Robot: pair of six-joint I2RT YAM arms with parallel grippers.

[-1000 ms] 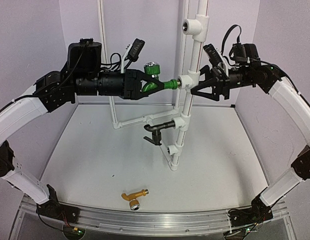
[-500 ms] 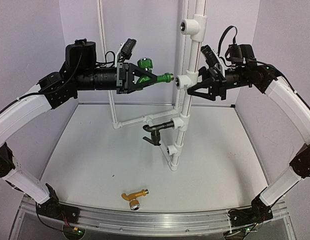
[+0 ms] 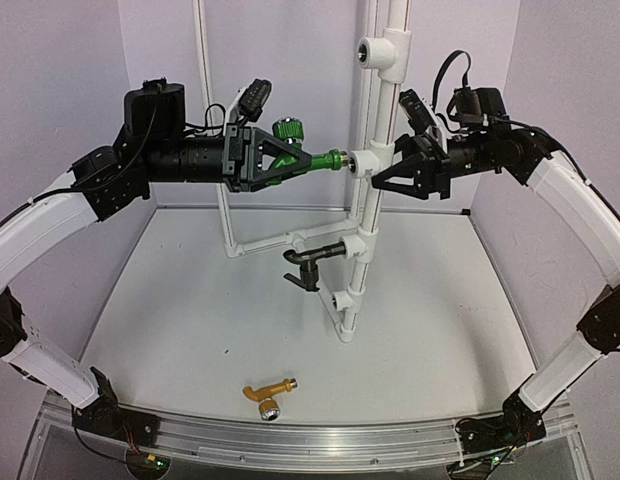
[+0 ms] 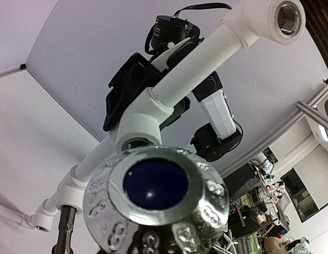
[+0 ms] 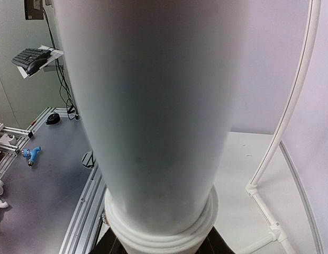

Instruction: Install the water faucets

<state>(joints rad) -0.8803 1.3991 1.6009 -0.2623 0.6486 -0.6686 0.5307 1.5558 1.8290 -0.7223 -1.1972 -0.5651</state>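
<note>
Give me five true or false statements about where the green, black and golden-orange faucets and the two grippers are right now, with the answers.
1. The left gripper holds the green faucet. True.
2. The golden-orange faucet is screwed into the white pipe stand. False: it lies loose on the table, near the front edge.
3. The black faucet sits in a lower fitting of the stand. True.
4. The right gripper holds a faucet. False: it holds no faucet and is up against the white pipe stand.
5. The top tee fitting has a faucet in it. False: its port is open.
</note>
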